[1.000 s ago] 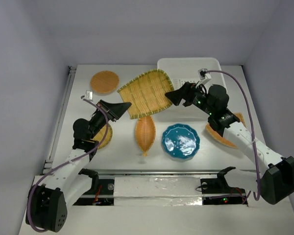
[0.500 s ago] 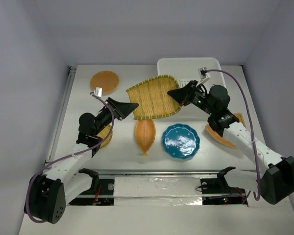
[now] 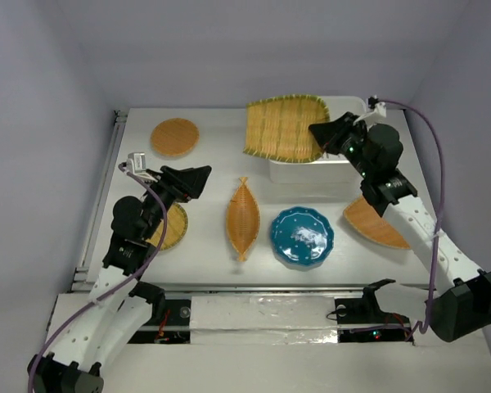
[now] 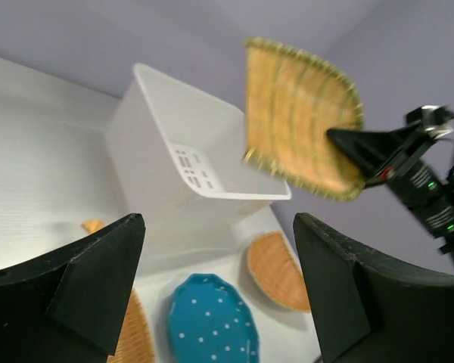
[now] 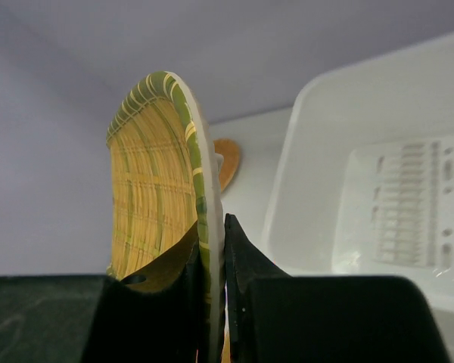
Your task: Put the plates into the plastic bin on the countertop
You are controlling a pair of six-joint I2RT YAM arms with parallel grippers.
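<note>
Right tool (image 5: 212,234) first: closed down thin on the rim of the squarish woven plate (image 5: 147,189), one finger on each face, edge pinched between. Held on edge and raised off the worktop (image 3: 221,160), likely for want of any other purchase on something so flat and wide. Just below and beyond the fingertips, the plastic bin (image 5: 303,166), mouth up, slotted bottom bare as far as shown. In the top view, plate spread out to the tool's left, hanging above that end of the bin and not yet inside. Tilted so, probably to slide down past the wall rather than land flat across the thick rim. Next, by judgement: carry further over the mouth, lower, then release. Risk of snagging the rim or dropping slantwise.

Left tool (image 3: 198,178): jaws wide apart, gripping nothing, well apart from the held plate and pointed toward it. Standing off, seemingly to leave the bin approach to the other arm. Close beside that arm and partly hidden by it, a yellow plate (image 3: 173,228); off to one side of the fingertips, a round orange plate (image 3: 175,137). Between the two arms, flat on the worktop, a leaf-shaped plate (image 3: 242,214) and a teal plate (image 3: 302,236). Under the right forearm, a fan-shaped plate (image 3: 375,223). Five more to move, none in the bin.
</note>
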